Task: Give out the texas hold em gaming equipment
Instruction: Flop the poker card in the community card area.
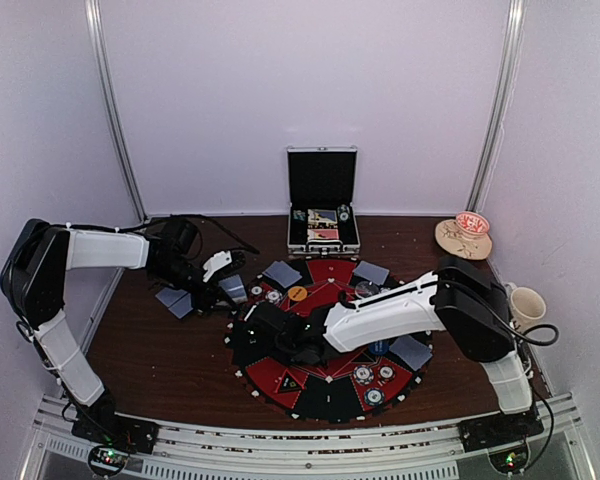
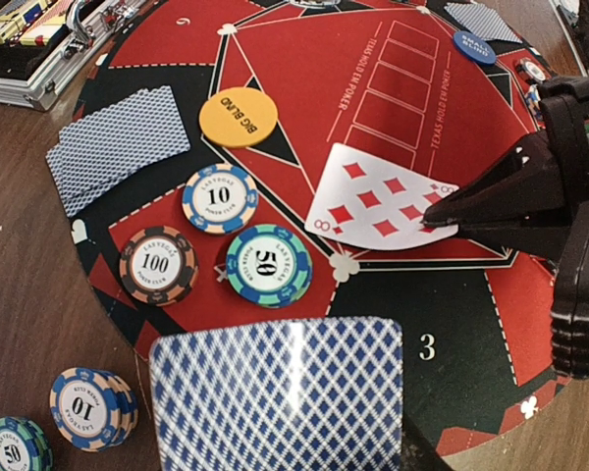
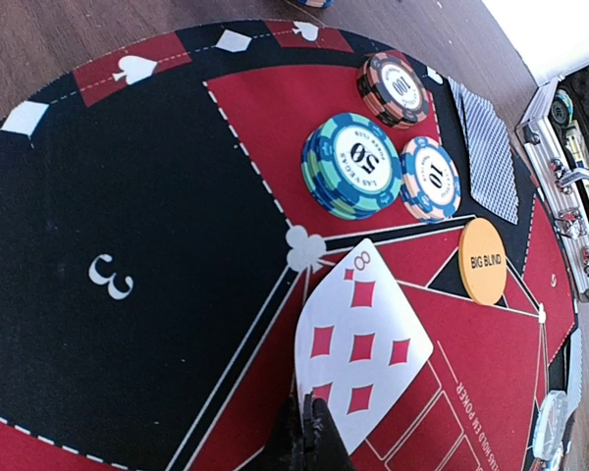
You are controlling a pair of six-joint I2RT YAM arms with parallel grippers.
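Eight of diamonds (image 3: 363, 348) tight in right gripper (image 3: 304, 424), blue-backed card (image 2: 280, 392) seemingly in left gripper (image 1: 225, 291)

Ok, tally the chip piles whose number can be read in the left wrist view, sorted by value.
10 piles: 2
50 piles: 2
100 pile: 1
Total: 5
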